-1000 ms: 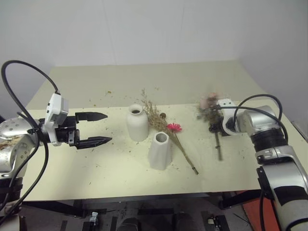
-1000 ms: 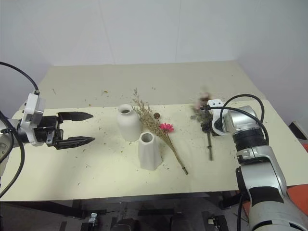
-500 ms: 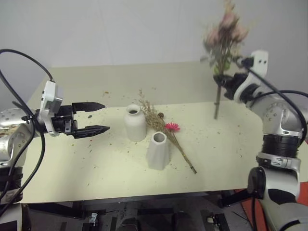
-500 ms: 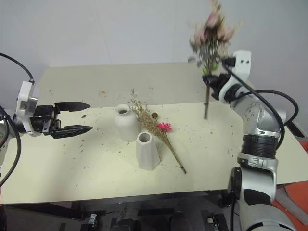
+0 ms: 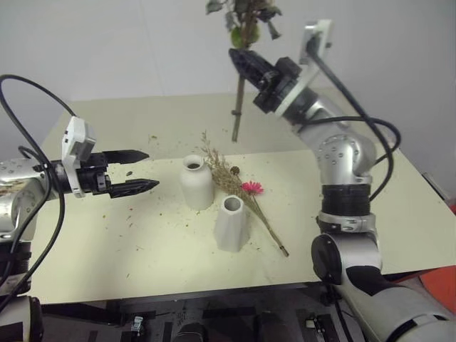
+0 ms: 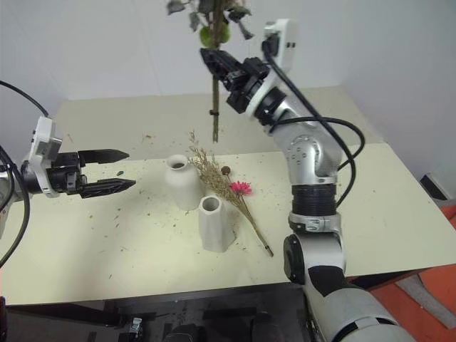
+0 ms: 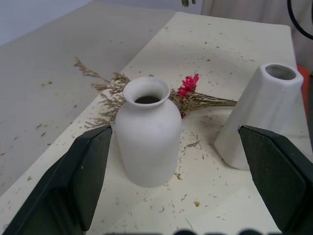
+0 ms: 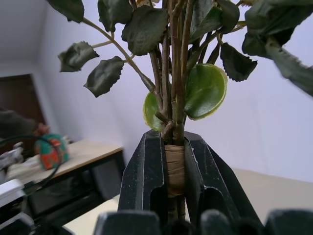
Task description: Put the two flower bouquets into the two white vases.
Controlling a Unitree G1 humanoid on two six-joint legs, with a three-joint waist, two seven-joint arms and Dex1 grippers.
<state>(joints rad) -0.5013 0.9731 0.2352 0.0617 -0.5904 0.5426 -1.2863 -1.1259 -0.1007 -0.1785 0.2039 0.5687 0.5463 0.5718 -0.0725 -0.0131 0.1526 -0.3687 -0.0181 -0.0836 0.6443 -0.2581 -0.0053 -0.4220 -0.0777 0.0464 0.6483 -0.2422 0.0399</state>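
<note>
Right gripper (image 5: 241,58) is clamped on the rose bouquet (image 8: 174,73), high above the bottle vase (image 5: 197,182). Left gripper (image 5: 146,169) hangs wide open beside that vase, holding nothing.

Your right arm (image 5: 340,160) is built of rounded silver-grey metal segments joined by black ribbed collars, with a black cable (image 5: 370,135) looping off its side. A white camera block (image 5: 315,37) sits at the wrist, behind a black end effector (image 5: 244,60) with two tapered, pointed fingers. Your left arm (image 5: 18,189) has the same silver shell, a white camera block (image 5: 76,139), thin black cables (image 5: 32,107) arching above it, and a matching black left end effector (image 5: 139,169).
</note>
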